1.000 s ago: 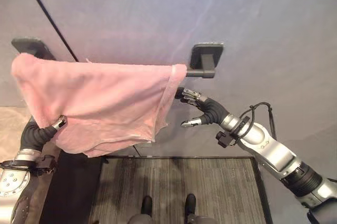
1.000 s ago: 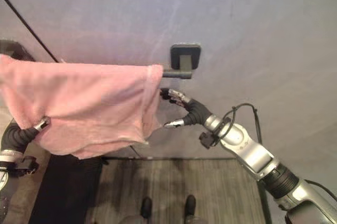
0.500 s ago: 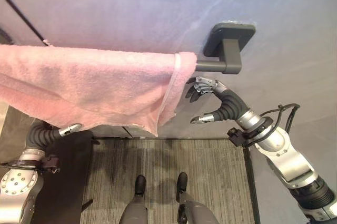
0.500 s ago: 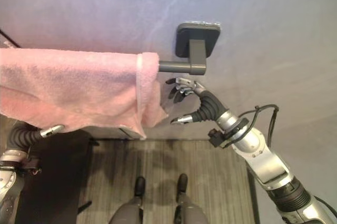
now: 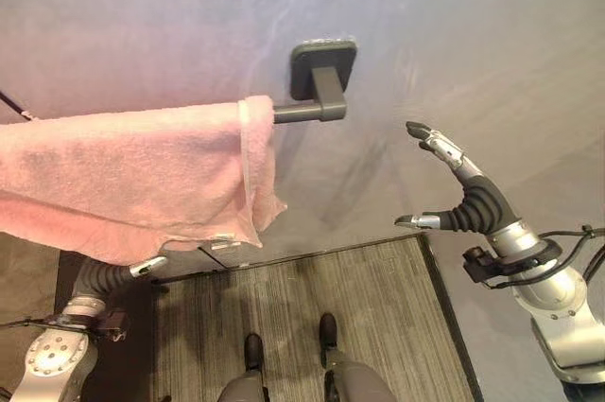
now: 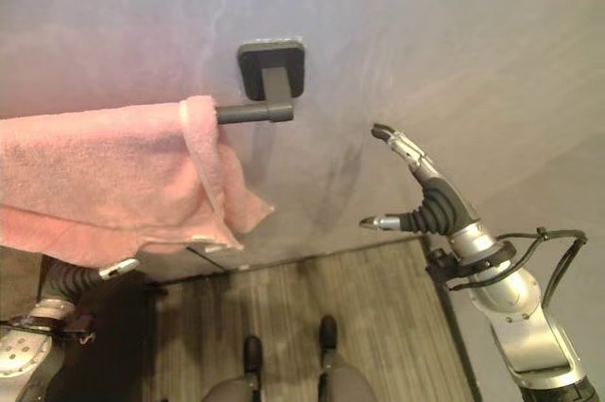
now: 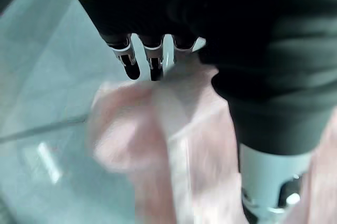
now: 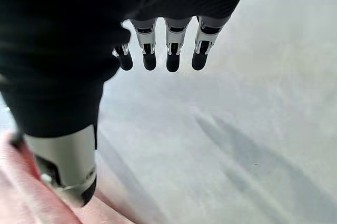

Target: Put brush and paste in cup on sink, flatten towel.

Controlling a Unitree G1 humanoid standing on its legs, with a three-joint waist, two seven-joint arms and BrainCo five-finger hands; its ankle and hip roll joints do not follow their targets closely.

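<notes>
A pink towel [image 5: 123,175] hangs over a dark bar [image 5: 301,113] on the grey wall, its right edge folded and bunched near the bar's free end. My right hand [image 5: 470,199] is open, fingers spread, in the air well to the right of the towel and touching nothing. Its straight fingers [image 8: 174,55] show against the bare wall in the right wrist view. My left hand [image 5: 142,268] is low at the left, under the towel's hanging hem. In the left wrist view its fingers [image 7: 152,60] are straight, with pink cloth just past them.
The bar's dark square bracket [image 5: 324,66] is fixed to the wall above the towel's right end. A dark ribbed mat [image 5: 378,307] covers the floor below. A black surface [image 5: 113,345] lies at the lower left.
The camera has shifted. My right hand has drawn away from the towel's right edge, out to the right, with fingers spread. My left hand has opened and moved down under the towel's hem.
</notes>
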